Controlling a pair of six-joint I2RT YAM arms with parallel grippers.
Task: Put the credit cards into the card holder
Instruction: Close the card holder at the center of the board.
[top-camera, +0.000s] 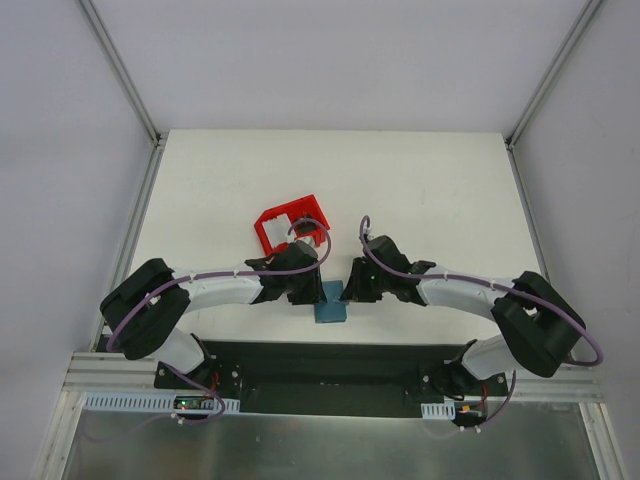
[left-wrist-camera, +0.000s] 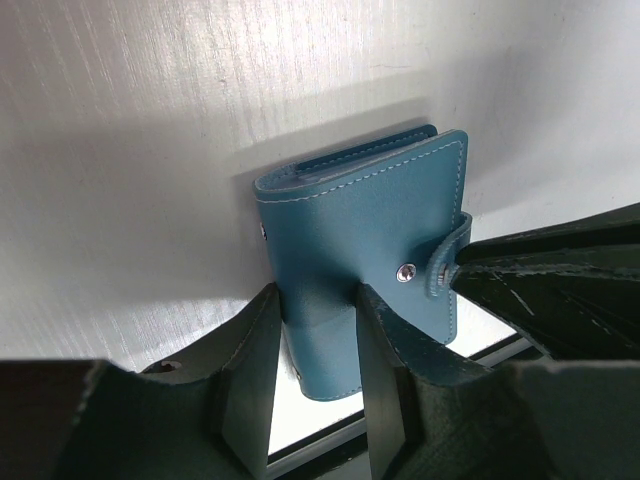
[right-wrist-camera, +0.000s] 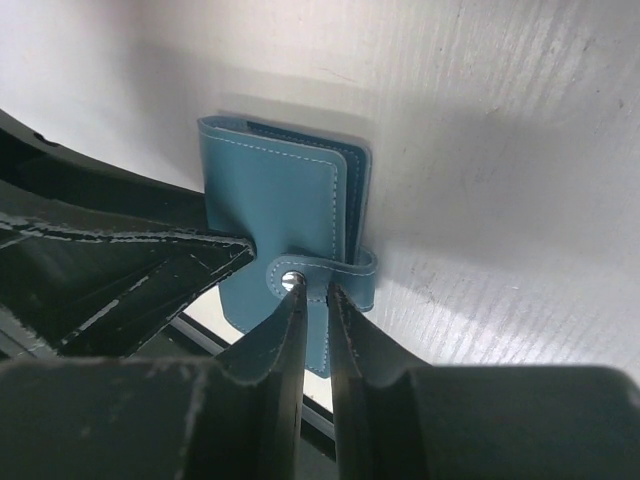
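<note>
The teal card holder (top-camera: 330, 308) is folded shut and sits at the near table edge between both grippers. In the left wrist view my left gripper (left-wrist-camera: 318, 300) is shut on the holder (left-wrist-camera: 360, 220), one finger on each side of its lower part. In the right wrist view my right gripper (right-wrist-camera: 315, 290) is pinched on the holder's snap tab (right-wrist-camera: 345, 268), beside the metal snap; the holder's cover (right-wrist-camera: 280, 200) faces the camera. From above, the left gripper (top-camera: 316, 292) and the right gripper (top-camera: 350, 290) meet over the holder. No credit card shows clearly.
A red plastic bin (top-camera: 268, 232) stands just behind the left gripper, with something pale inside, partly hidden by the arm's cable. The black base plate (top-camera: 320, 360) runs along the near table edge under the holder. The white table (top-camera: 430, 190) stretches behind.
</note>
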